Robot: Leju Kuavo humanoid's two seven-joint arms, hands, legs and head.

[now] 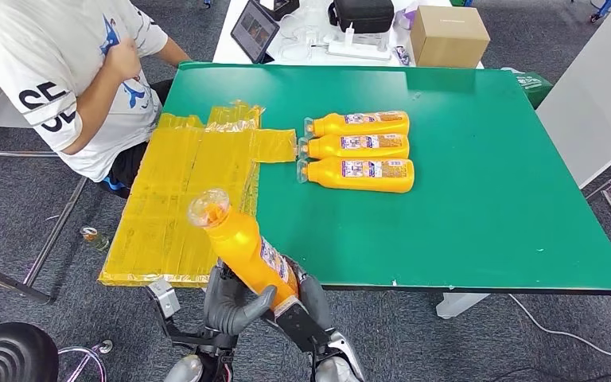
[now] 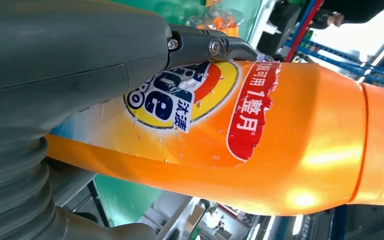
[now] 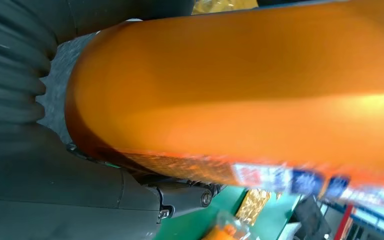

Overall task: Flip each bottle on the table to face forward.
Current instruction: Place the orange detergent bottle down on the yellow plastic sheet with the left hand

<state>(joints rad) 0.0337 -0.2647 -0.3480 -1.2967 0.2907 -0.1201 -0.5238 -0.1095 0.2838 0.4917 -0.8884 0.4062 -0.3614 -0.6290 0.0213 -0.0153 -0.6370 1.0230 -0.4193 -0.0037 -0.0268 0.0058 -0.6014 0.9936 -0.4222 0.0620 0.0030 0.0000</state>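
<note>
Held bottle [image 1: 244, 249] gripped by the right hand off the table's near edge, tilted, clear cap toward 11 o'clock. Left hand [image 1: 235, 306] open at its lower body, thumb across the front; right hand [image 1: 306, 306] closed on its base end. Round logo and red label strip plain in the left wrist view, unseen from the head; smooth orange side and a blurred label edge in the right wrist view. Three bottles [image 1: 358, 146] lying side by side mid-table [image 1: 509, 199], caps at 9 o'clock. Yellow sheet [image 1: 183, 199] at the left edge; seated person [image 1: 71, 72] at 10 o'clock; cardboard box [image 1: 449, 36] at 1 o'clock.
</note>
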